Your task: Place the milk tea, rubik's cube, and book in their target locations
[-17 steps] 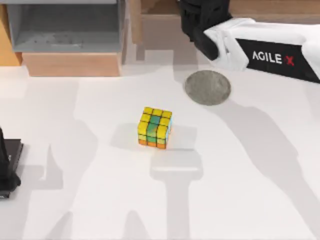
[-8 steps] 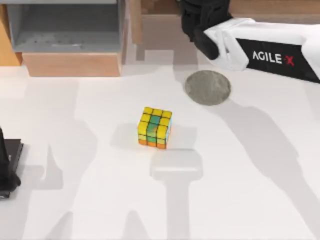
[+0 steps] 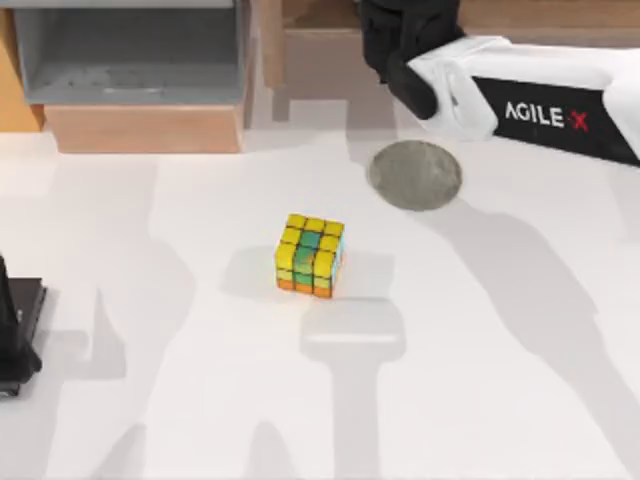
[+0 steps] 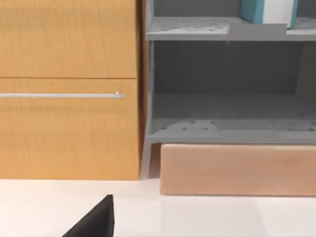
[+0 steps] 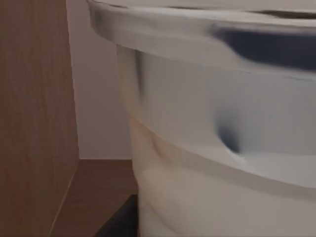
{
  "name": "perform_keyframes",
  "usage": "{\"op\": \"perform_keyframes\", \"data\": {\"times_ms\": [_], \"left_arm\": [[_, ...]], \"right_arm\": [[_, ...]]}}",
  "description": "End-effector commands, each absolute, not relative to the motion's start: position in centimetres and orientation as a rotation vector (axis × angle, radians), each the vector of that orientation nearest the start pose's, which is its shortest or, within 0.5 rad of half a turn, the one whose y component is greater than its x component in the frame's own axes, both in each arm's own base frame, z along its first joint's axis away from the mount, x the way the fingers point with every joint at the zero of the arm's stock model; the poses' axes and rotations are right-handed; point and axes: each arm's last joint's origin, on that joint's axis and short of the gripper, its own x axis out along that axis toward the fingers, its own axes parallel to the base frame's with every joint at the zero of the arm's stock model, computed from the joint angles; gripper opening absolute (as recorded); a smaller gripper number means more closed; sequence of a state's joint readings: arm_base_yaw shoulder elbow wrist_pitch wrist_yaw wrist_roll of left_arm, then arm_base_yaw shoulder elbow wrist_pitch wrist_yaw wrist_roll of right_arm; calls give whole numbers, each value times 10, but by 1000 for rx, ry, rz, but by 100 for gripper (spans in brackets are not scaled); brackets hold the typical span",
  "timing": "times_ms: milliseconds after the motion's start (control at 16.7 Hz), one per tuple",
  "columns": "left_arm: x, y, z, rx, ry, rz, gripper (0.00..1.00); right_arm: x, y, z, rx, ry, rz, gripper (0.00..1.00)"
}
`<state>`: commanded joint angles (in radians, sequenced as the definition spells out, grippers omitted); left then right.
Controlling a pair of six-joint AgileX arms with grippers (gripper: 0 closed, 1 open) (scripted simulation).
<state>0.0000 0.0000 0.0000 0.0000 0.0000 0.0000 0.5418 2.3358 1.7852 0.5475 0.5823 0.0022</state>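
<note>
One cube (image 3: 310,256) sits mid-table, well apart from the right gripper (image 3: 400,45), which hangs at the far edge, past one grey disc (image 3: 415,175). One milk tea (image 5: 222,148) looms close to the right wrist camera; grip: cannot tell. One book (image 4: 269,11) stands on the shelf (image 4: 227,29). Left arm (image 3: 15,335) parked at the left edge.

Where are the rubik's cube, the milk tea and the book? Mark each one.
rubik's cube (image 3: 310,256), top view, on its yellow top face.
milk tea (image 5: 207,148), right wrist view, on the clear cup wall.
book (image 4: 269,11), left wrist view, on its white page edges.
</note>
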Motion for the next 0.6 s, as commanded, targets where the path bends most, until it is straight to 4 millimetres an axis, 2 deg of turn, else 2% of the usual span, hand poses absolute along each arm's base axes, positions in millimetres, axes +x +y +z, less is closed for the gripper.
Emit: {"op": "perform_keyframes", "data": {"times_ms": [180, 300, 420, 600], "left_arm": [[106, -1, 160, 0, 0, 0, 100], [106, -1, 160, 0, 0, 0, 100], [106, -1, 160, 0, 0, 0, 100], [106, -1, 160, 0, 0, 0, 100]], "right_arm": [[474, 260, 199, -19, 24, -18, 0], [468, 253, 193, -11, 44, -7, 0], [453, 252, 197, 7, 49, -4, 0], [420, 263, 207, -5, 43, -2, 0]]}}
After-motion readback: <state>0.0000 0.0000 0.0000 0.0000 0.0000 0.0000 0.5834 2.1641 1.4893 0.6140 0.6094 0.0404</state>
